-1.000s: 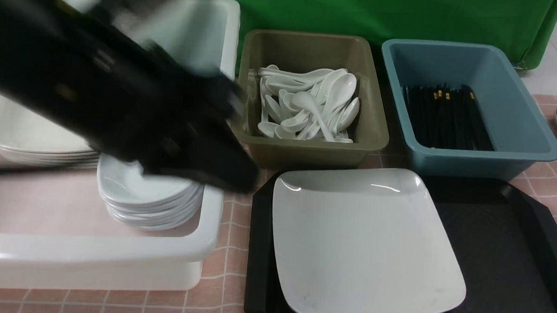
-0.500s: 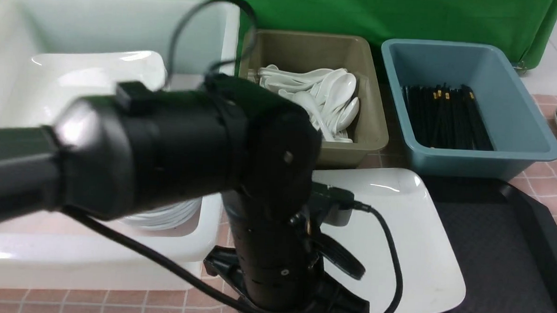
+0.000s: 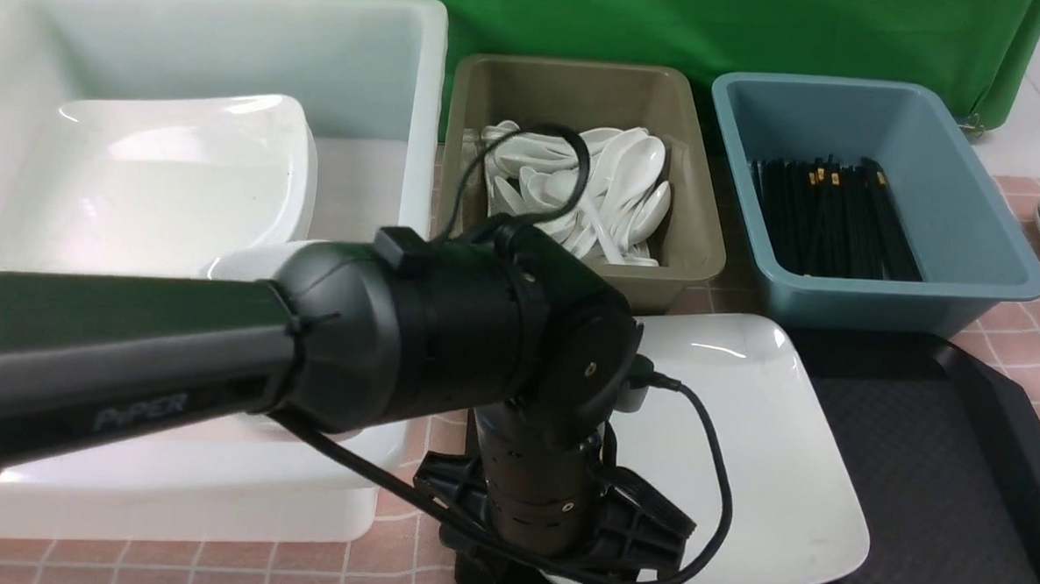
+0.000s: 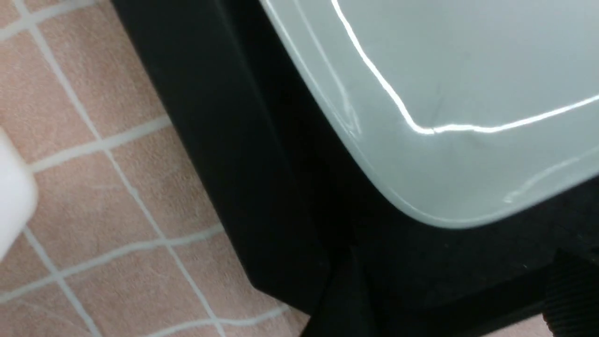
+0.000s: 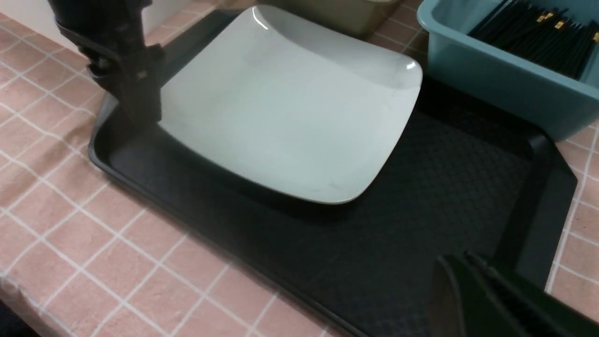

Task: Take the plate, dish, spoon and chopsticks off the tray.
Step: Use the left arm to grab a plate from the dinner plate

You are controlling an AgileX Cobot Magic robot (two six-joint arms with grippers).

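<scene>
1. A large glossy white rounded-square plate [image 3: 723, 459] lies on the left half of the big black textured plastic tray [image 3: 942, 486].
2. The left gripper [image 5: 138, 107] stands at the tray's near-left corner, jaws spread and empty. The plate's corner lies just right of it.
3. The right gripper [image 5: 461, 271], closed and empty, hangs by the tray's near-right corner.

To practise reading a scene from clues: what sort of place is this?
Probably a staged canteen dish-return station: a spoon bin, a chopstick bin, a tub of plates, and a green backdrop.
</scene>
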